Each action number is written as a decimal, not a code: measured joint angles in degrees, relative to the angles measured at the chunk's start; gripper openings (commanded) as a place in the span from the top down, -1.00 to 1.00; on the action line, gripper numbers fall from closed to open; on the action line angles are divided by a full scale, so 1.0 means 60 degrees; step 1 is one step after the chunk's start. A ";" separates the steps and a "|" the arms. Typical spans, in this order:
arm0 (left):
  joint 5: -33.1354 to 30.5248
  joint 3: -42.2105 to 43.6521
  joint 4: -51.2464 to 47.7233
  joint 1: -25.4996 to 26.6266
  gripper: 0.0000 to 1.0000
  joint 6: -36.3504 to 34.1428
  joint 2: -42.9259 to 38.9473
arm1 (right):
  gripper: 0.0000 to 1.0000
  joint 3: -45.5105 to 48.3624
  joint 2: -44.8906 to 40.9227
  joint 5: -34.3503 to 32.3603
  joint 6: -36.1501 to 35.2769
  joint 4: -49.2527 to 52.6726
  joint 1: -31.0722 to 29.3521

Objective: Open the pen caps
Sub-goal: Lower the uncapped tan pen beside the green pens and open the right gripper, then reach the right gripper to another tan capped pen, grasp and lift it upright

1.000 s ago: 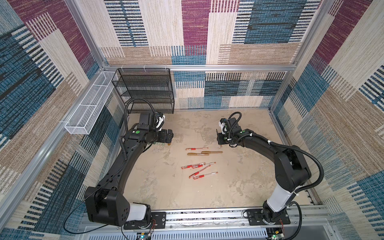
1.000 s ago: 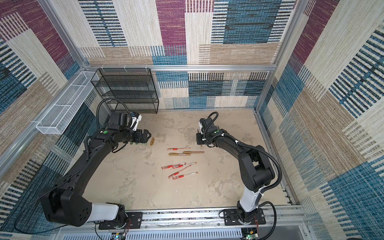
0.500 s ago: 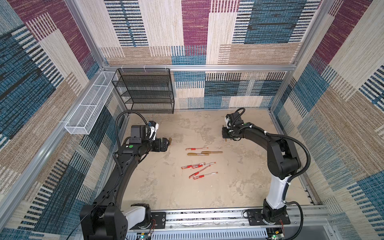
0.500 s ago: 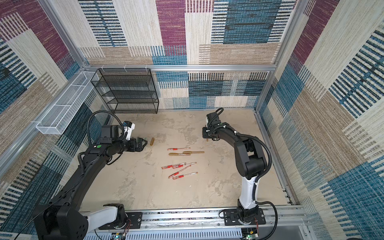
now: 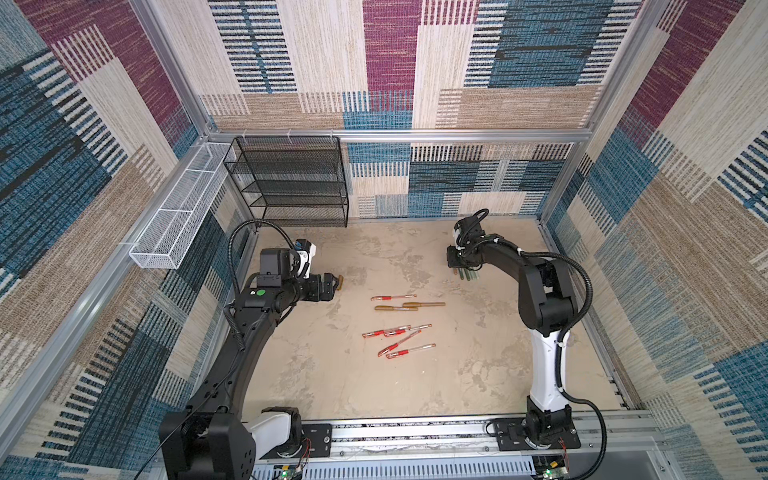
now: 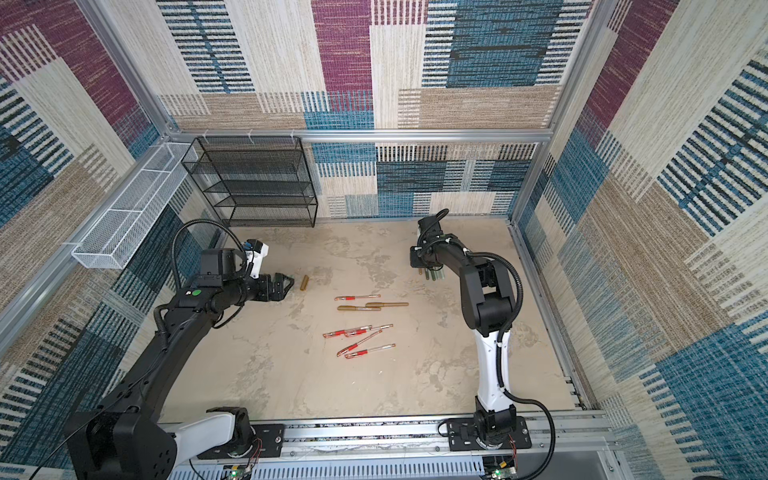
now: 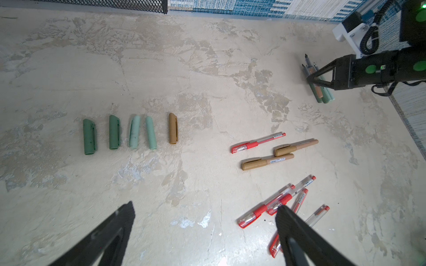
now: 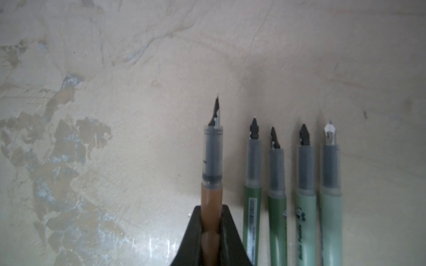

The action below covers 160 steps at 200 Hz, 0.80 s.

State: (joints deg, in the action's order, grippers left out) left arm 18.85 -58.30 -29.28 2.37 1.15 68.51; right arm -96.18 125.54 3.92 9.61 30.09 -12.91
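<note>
Several loose pen caps lie in a row in the left wrist view: green ones (image 7: 89, 137) and a gold cap (image 7: 173, 128). In both top views only the gold cap (image 5: 340, 281) (image 6: 304, 282) shows, just ahead of my left gripper (image 5: 331, 286) (image 7: 205, 210), which is open and empty. My right gripper (image 8: 211, 214) (image 5: 456, 266) is shut on an uncapped brown pen body (image 8: 211, 161), low over the table beside several uncapped green pen bodies (image 8: 279, 207) (image 5: 469, 275). Two capped gold pens (image 5: 409, 306) and several capped red pens (image 5: 399, 340) lie mid-table.
A black mesh shelf (image 5: 291, 183) stands at the back left against the wall. A white wire basket (image 5: 174, 224) hangs on the left wall rail. The arms' base rail (image 5: 415, 432) runs along the table's front edge.
My left gripper has barely moved. The right gripper carried the brown pen body right and back, beside the green pen bodies.
</note>
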 measured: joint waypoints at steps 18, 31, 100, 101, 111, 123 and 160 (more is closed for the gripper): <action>-0.0004 -0.0025 0.0000 0.0000 -0.98 0.0000 0.0000 | 0.77 -0.0208 0.0237 -0.0004 0.0000 0.0084 0.0011; -0.0007 -0.0051 0.0000 0.0000 -0.99 0.0000 0.0000 | 0.75 -0.0288 0.0364 -0.0011 -0.0004 0.0211 0.0011; -0.0007 -0.0073 0.0007 0.0000 -0.99 -0.0004 0.0007 | 0.49 -0.0372 0.0481 -0.0189 -0.0069 0.0284 0.0011; -0.0007 -0.0073 0.0007 0.0000 -0.99 -0.0004 0.0007 | 0.48 -0.0372 0.0477 -0.0189 -0.0069 0.0295 0.0011; -0.0007 -0.0073 0.0007 0.0000 -0.98 -0.0004 0.0018 | 0.45 -0.0364 0.0415 -0.0189 -0.0069 0.0393 0.0000; -0.0007 -0.0073 0.0007 0.0000 -0.98 -0.0004 0.0018 | 0.43 -0.0291 0.0266 -0.0186 -0.0069 0.0484 0.0000; -0.0011 -0.0102 0.0000 -0.0022 -0.98 -0.0004 0.0022 | 0.34 0.0222 -0.0714 -0.0062 -0.0069 0.0514 -0.0025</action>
State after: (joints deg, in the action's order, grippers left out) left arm 18.79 -58.92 -29.28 2.24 1.13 68.64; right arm -94.85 121.25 3.55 9.19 33.17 -13.06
